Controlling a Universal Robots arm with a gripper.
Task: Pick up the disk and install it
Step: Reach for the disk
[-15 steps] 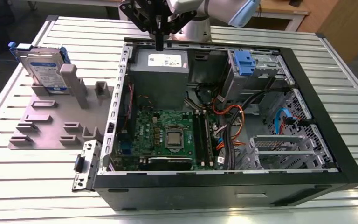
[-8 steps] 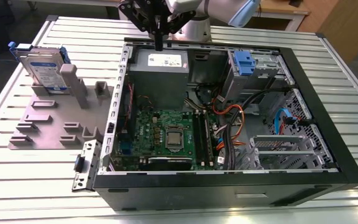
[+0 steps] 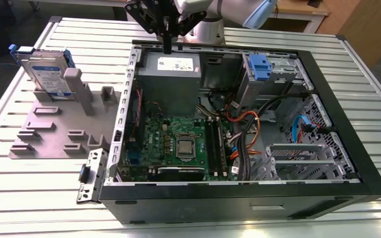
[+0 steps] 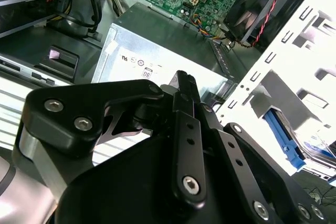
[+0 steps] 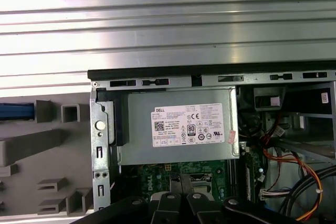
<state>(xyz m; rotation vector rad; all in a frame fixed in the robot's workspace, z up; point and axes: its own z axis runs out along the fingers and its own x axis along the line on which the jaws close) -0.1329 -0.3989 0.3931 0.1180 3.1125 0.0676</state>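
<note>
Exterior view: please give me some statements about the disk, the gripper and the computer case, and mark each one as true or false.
1. The disk stands upright in the grey holder, outside the computer case. True.
2. The gripper holds the disk. False: it is shut on nothing and is above the grey box with the white sticker, inside the case.
3. A blue bracket sits inside the case. True.
4. The case is closed by its side cover. False: the side is open, and the green board and the cables show.
</note>
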